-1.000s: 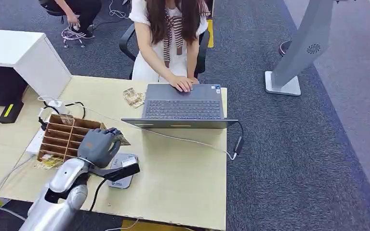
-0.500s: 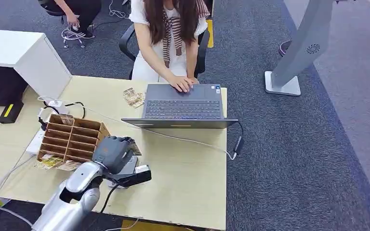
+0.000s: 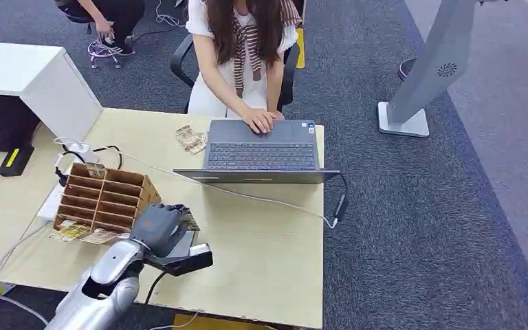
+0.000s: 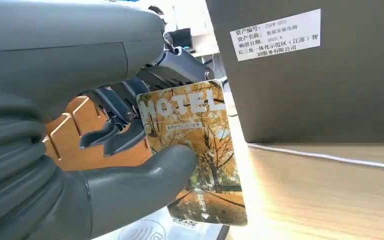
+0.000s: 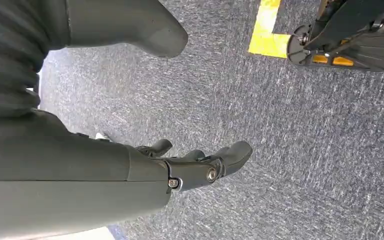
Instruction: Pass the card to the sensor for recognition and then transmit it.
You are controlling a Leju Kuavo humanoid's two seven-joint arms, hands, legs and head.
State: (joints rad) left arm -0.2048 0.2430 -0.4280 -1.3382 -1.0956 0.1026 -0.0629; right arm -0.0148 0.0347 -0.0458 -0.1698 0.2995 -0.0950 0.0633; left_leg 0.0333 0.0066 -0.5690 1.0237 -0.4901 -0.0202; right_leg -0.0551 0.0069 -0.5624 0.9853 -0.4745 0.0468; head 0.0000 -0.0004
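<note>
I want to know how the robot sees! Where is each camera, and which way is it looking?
Head view: high on the robot, looking down at the table and laptop; its left arm and left hand show.
Left wrist view: behind the left hand, facing the card it holds.
Right wrist view: behind the open right hand, looking down at carpet.
Shared: the head and left wrist views both see the left hand, card and laptop.
</note>
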